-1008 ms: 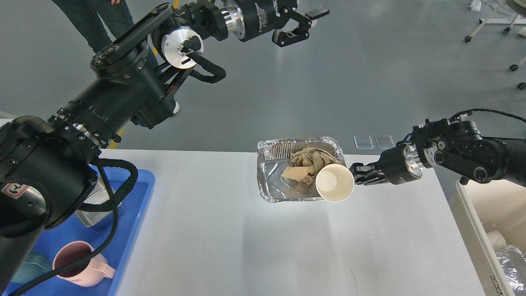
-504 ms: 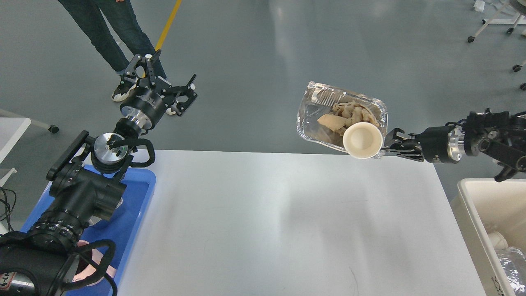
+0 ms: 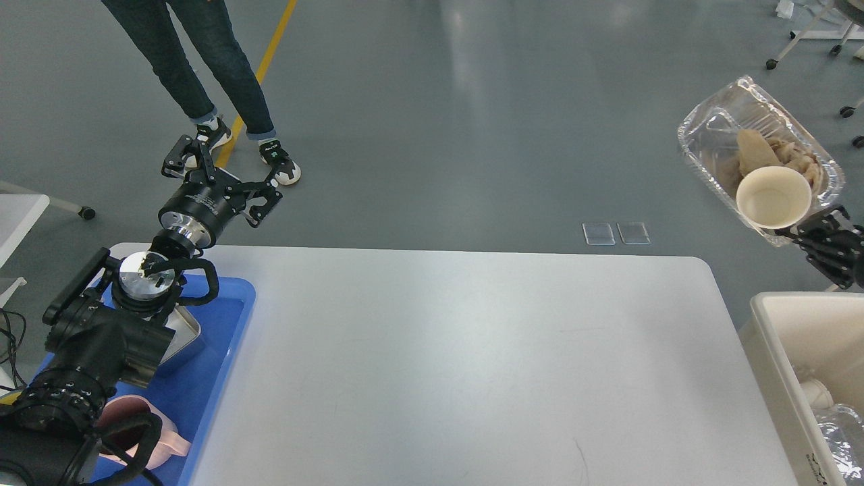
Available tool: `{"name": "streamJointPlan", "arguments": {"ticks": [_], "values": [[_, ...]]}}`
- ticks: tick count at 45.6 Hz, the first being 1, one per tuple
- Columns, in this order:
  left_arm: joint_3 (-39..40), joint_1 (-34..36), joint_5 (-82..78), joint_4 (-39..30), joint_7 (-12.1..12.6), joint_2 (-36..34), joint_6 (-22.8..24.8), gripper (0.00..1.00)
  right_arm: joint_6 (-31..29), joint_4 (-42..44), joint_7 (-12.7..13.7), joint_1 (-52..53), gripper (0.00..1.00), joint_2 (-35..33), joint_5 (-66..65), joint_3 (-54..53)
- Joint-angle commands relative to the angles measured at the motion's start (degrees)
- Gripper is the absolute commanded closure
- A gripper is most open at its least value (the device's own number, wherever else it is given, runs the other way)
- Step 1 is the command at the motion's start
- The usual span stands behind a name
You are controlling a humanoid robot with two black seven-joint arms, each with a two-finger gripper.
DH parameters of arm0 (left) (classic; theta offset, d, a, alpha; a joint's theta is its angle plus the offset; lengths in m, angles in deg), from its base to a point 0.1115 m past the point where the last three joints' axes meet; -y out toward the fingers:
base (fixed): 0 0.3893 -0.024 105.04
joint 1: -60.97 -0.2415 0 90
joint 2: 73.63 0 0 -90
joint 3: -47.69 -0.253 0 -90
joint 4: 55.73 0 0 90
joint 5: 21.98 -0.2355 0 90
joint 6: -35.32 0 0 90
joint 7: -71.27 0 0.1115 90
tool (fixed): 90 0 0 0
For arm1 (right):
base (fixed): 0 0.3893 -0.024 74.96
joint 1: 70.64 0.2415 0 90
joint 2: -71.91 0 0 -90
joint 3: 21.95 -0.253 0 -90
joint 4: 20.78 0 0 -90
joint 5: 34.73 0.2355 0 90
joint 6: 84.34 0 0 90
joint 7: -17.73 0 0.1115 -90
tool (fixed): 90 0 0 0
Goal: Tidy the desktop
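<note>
Small pale lettering runs around the black collar of the left tool (image 3: 223,177), but it is too fine to read, and some dark print shows on the white bin's edge. That left tool hangs over the grey floor just past the far left corner of the bench (image 3: 445,364), its two fingers spread wide apart with nothing between them and touching nothing. The right tool (image 3: 806,229) sits at the right edge of the view, raised above the floor beyond the bench's far right corner, and its fingers are clamped on the near rim of a foil tray (image 3: 709,128). The tray is tilted in the air and holds a white paper cup (image 3: 773,197), lying with its mouth toward the camera, beside crumpled brown paper (image 3: 759,152). The white bench fills the lower middle of the view, its top bare. A blue tray (image 3: 226,337) lies on its left end with a metal tin (image 3: 185,341) and a pink cup (image 3: 152,425) in it. A white bin (image 3: 776,351) stands just beside the bench's right edge. A person's legs (image 3: 196,74) stand on the floor behind the left tool.
</note>
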Motion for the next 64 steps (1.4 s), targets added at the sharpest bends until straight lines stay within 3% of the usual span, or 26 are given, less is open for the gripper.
{"name": "streamJointPlan", "arguments": {"ticks": [1, 19, 28, 46, 50, 52, 64], "values": [[0.0, -0.2, 0.0, 0.0, 0.0, 0.0, 0.0, 0.02, 0.8, -0.1, -0.4, -5.2, 1.0, -3.8, 4.6, -0.3], [-0.5, -0.8, 0.0, 0.0, 0.0, -3.7, -0.2, 0.02, 7.0, 0.5, -0.2, -19.8, 1.0, -5.0, 20.4, -0.4], [-0.6, -1.0, 0.0, 0.0, 0.0, -5.3, -0.2, 0.02, 11.2, 0.4, -0.2, -23.9, 1.0, -4.6, 23.0, -0.6], [-0.6, -1.2, -0.1, 0.0, 0.1, -6.1, -0.1, 0.02, 12.7, 0.5, -0.4, -27.8, 1.0, -4.3, 25.0, -0.6], [-0.6, -1.2, -0.1, 0.0, 0.1, -6.1, -0.1, 0.02, 12.7, 0.6, -0.5, -28.2, 0.69, -4.5, 25.1, -0.6], [-0.6, -1.2, -0.1, 0.0, 0.1, -6.1, -0.1, 0.02, 12.8, 0.7, -0.5, -28.3, 0.61, -4.6, 25.1, -0.6], [-0.6, -0.8, -0.2, 0.0, 0.3, -6.0, -0.1, 0.02, 13.0, 1.3, -0.5, -29.1, 0.37, -5.4, 25.1, -0.6]]}}
